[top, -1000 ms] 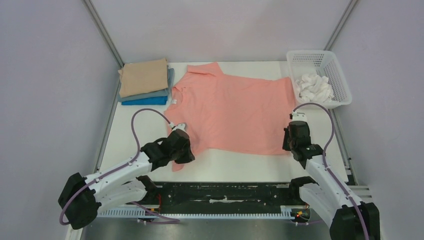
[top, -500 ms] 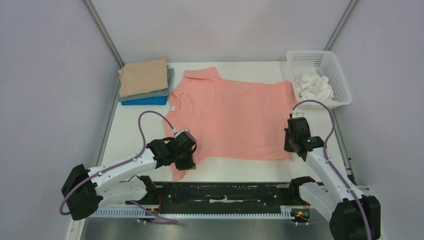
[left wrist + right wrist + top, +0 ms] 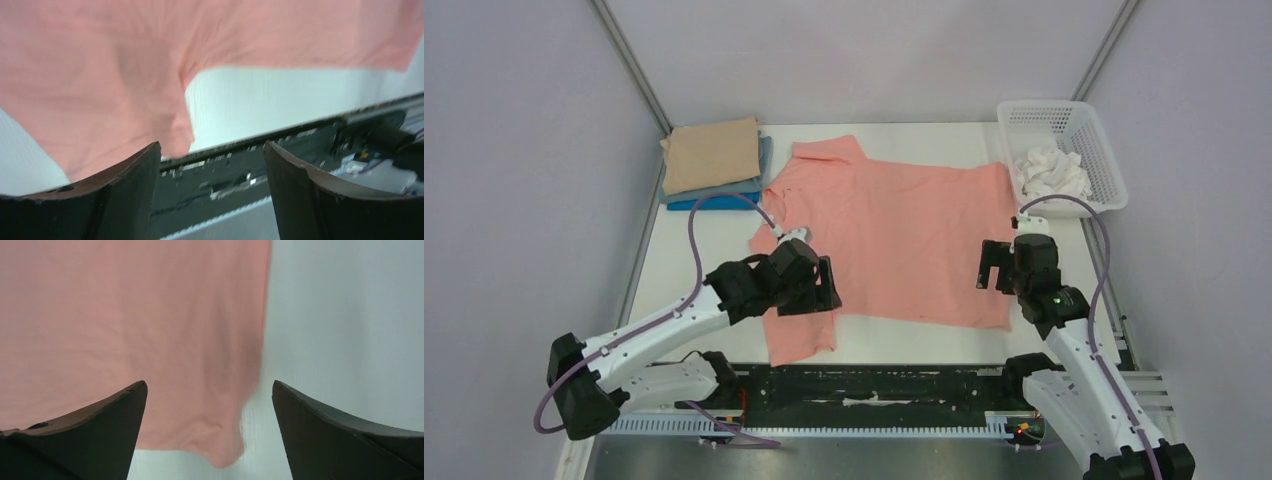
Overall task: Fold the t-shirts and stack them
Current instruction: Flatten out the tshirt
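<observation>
Found the pink shirt (image 3: pixel 894 235) laid open across the middle of the tabletop (image 3: pixel 694 250), neck to the left just beside the stack (image 3: pixel 714 160) of tan, grey-blue and bright blue folded shirts, hem to the right near the basket (image 3: pixel 1064 115). Saw one sleeve pointing to the far side and the near sleeve (image 3: pixel 799 340) reaching toward the near edge. Found the left hand (image 3: pixel 824 290) spread wide and holding nothing, hovering over the armpit of that sleeve. Found the right hand (image 3: pixel 994 268) likewise spread and empty, over the near hem corner (image 3: pixel 220 450). Judged the step to be the laying-out before the first fold, and close to done. Noted a small pucker at the hem corner in the right wrist view and soft creases beside the armpit in the left wrist view. Thought it best to draw those out first, with a light pull outward from each end, since any wrinkle left in would be folded into the rectangle. Reckoned a good fold then called for pinching both layers at the near edge, one grip by the sleeve and one by the hem. Reckoned, too, on lifting both ends level and together with the cloth taut between them. Judged the soft cotton likely to sag or drag if one side led, skewing the fold line.
</observation>
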You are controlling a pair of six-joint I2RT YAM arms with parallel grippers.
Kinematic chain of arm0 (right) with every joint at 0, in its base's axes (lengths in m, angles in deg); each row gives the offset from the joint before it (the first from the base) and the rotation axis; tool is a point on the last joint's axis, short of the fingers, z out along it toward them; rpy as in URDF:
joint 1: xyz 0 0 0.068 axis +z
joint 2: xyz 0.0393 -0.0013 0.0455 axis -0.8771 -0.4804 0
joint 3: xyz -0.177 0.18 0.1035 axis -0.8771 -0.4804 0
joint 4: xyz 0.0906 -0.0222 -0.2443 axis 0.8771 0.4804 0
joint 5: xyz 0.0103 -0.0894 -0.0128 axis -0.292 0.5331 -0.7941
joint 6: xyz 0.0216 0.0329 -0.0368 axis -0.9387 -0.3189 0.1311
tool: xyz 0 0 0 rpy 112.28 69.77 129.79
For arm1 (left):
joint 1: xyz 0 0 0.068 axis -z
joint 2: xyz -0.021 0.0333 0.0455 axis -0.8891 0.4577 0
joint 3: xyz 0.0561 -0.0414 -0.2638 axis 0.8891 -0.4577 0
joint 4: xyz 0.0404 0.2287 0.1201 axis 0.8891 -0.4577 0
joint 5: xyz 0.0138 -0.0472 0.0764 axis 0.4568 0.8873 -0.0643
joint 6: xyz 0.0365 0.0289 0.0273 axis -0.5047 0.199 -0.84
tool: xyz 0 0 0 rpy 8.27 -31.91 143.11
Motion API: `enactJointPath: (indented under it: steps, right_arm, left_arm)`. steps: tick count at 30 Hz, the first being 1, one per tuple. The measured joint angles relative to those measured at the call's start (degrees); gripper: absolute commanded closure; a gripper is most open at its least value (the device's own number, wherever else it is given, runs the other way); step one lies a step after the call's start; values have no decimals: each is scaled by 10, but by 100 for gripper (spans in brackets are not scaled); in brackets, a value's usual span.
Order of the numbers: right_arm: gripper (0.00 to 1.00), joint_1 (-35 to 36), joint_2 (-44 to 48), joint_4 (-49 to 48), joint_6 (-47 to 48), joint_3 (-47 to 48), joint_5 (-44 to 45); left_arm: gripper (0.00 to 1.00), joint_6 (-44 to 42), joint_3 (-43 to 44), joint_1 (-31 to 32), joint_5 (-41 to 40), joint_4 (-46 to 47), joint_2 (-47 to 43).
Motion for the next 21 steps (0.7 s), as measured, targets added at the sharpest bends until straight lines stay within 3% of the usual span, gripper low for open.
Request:
enactJointPath:
  steps: [3, 6, 11, 17, 21]
  right_arm:
    - [2, 0, 14, -56, 12, 0, -33]
    - [2, 0, 8, -124, 16, -2, -74]
    - [2, 0, -58, -260, 3, -20, -161]
    - [2, 0, -159, -351, -16, -56, -207]
    - [2, 0, -190, -373, -18, -68, -204]
  left_arm:
    - [18, -21, 26, -43, -32, 48, 24]
    - [18, -42, 27, -126, -36, 104, 79]
    - [18, -65, 27, -242, -30, 188, 210]
    - [18, -81, 27, -279, -15, 232, 305]
    - [23, -87, 28, -282, 9, 238, 321]
